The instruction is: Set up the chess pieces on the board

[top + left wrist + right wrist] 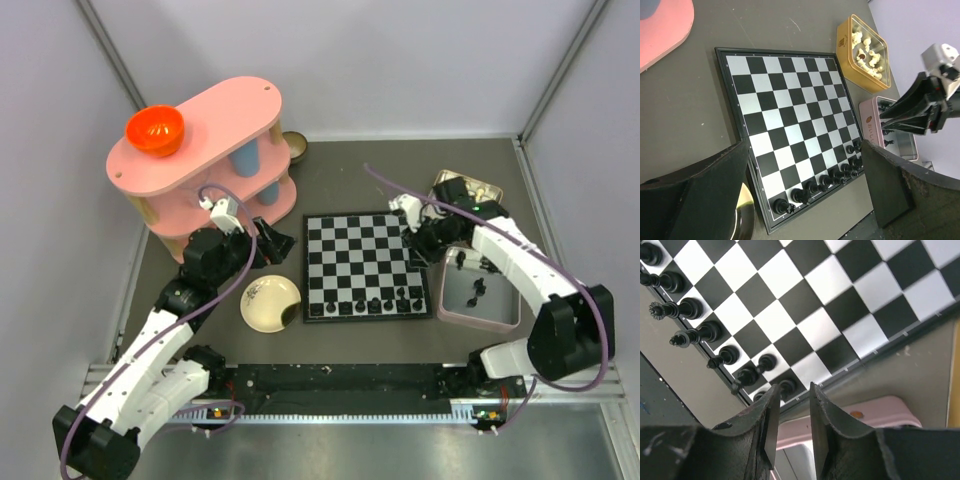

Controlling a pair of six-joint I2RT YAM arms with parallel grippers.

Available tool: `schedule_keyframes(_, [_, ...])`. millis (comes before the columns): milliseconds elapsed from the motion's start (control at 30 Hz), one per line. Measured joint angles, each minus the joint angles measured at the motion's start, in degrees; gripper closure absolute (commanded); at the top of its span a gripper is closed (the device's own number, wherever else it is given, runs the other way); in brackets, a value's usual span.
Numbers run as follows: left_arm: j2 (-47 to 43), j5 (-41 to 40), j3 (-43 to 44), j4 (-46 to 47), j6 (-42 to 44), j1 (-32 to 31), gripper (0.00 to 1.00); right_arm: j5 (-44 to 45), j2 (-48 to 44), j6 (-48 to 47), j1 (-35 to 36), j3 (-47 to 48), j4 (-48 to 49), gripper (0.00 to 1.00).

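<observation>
The board (pixel 365 262) lies flat in the middle of the table. Several black chess pieces (pixel 375 303) stand in a row along its near edge, and the row also shows in the left wrist view (pixel 826 181) and the right wrist view (pixel 690 307). More black pieces lie in a pink tin (pixel 482 320) right of the board. My right gripper (pixel 421 241) hovers over the board's right edge. Its jaws (pixel 793 387) stand a narrow gap apart with nothing between them, well above the board and farther back than the end piece (pixel 787 388) of the row. My left gripper (pixel 270 244) is wide open (pixel 805 146) left of the board, holding nothing.
A round cream plate (pixel 262 312) sits left of the board's near corner. A pink three-level shelf (pixel 215 130) with an orange bowl (pixel 154 130) stands at the back left. A yellow tin of white chessmen (pixel 846 46) is at the back right.
</observation>
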Motion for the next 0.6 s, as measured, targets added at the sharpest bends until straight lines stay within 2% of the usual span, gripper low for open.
schedule_keyframes(133, [0.2,0.1,0.7,0.4,0.3,0.0,0.01,-1.2,-4.5,0.0,-7.1,0.0,-1.8,0.70])
schedule_keyframes(300, [3.3,2.6,0.7,3.6,-0.2,0.0,0.02,-2.4,-8.2,0.5,-19.5,-2.6,-2.9,0.70])
schedule_keyframes(467, [9.9,8.9,2.5,5.4,0.4,0.0,0.03,-1.0,-9.2,0.7,-29.3,-7.3,-4.8,0.70])
schedule_keyframes(600, [14.3,13.5,4.5,6.6,1.4,0.0,0.03,2.4,-9.2,0.6,-33.8,-8.5,-5.4,0.70])
